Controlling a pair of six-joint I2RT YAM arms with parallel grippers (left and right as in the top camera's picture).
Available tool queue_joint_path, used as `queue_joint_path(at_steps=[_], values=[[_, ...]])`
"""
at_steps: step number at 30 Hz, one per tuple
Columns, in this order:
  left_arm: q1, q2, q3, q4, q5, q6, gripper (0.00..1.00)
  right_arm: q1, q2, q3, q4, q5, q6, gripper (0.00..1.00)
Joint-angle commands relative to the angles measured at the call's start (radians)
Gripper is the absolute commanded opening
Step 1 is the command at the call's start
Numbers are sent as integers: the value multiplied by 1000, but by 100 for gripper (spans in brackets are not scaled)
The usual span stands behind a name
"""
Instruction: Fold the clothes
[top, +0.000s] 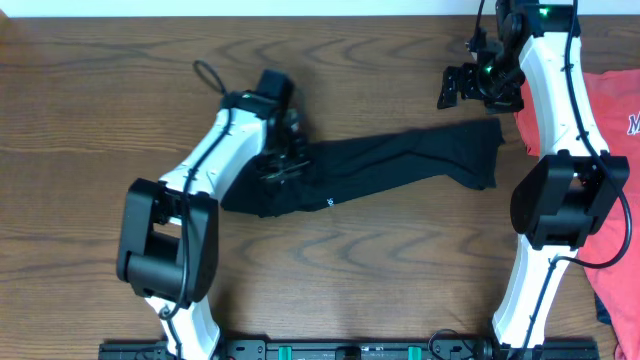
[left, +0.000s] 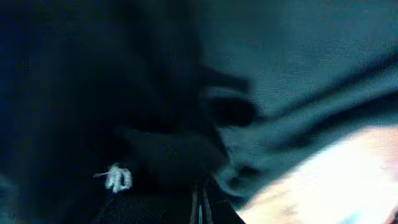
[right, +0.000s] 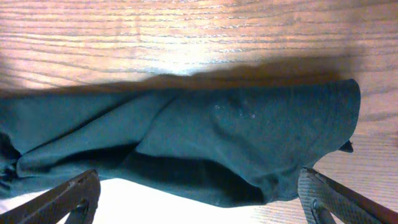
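A long black garment (top: 400, 165) lies stretched across the wooden table, from the middle left to the right. My left gripper (top: 282, 165) holds up its left end and is shut on the cloth. The left wrist view is filled with dark cloth (left: 298, 81); the closed fingers (left: 200, 208) show at the bottom, and a white mark on the cloth (left: 117, 179) lies beside them. My right gripper (top: 458, 88) is open and empty, just beyond the garment's right end. In the right wrist view its fingers (right: 202, 193) are spread wide over that end of the garment (right: 236, 137).
A red garment (top: 620, 150) lies at the table's right edge, partly under the right arm. A dark blue piece of cloth (top: 610, 312) shows below it. Bare wooden table (top: 100, 100) surrounds the black garment.
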Motion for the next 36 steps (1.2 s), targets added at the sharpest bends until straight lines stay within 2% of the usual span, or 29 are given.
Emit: queue_joint_path(at_steps=[1,12,18,25,27,29,31,32,36], values=[[44,18,-70,19,-22,-11,6,-6,-16,13,-1,-5,-6,99],[48,6,-134,148,-17,0,6,-6,-16,15,-23,-4,14,99],[47,-74,-82,201,55,-1,6,-11,-16,58,-24,-5,7,99],[48,-212,-74,190,58,-9,7,-12,-16,126,-37,-3,7,99],[48,-257,-74,192,58,-9,15,-15,-16,126,-40,7,7,99],[48,-299,-74,190,58,-9,33,-22,-15,124,-40,28,8,99],[52,-334,-74,178,58,-10,61,-35,-15,124,-43,33,7,99],[60,-347,-74,164,58,-17,71,-47,-15,124,-44,33,3,99],[129,-346,-84,101,58,-16,71,-93,-15,124,-58,24,0,99]])
